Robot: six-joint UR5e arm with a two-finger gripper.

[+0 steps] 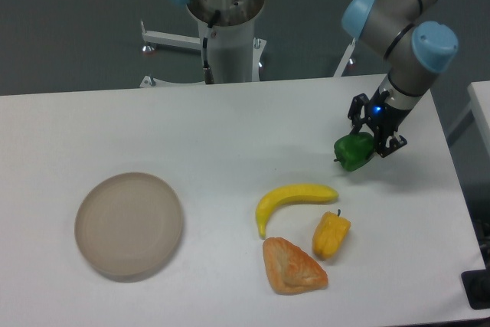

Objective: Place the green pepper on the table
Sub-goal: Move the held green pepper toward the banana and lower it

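The green pepper [352, 151] is a small glossy lump with a short stem pointing left. My gripper [370, 141] is shut on it, the black fingers clasping its right side. The pepper hangs over the white table [230, 135] at the right, above and right of the banana. It does not touch the tabletop.
A yellow banana [295, 198], a yellow-orange pepper [331, 236] and an orange pastry-like item [291, 267] lie in front of the gripper. A round beige plate [129, 225] sits at the left. The robot's base column [228, 32] stands behind the table.
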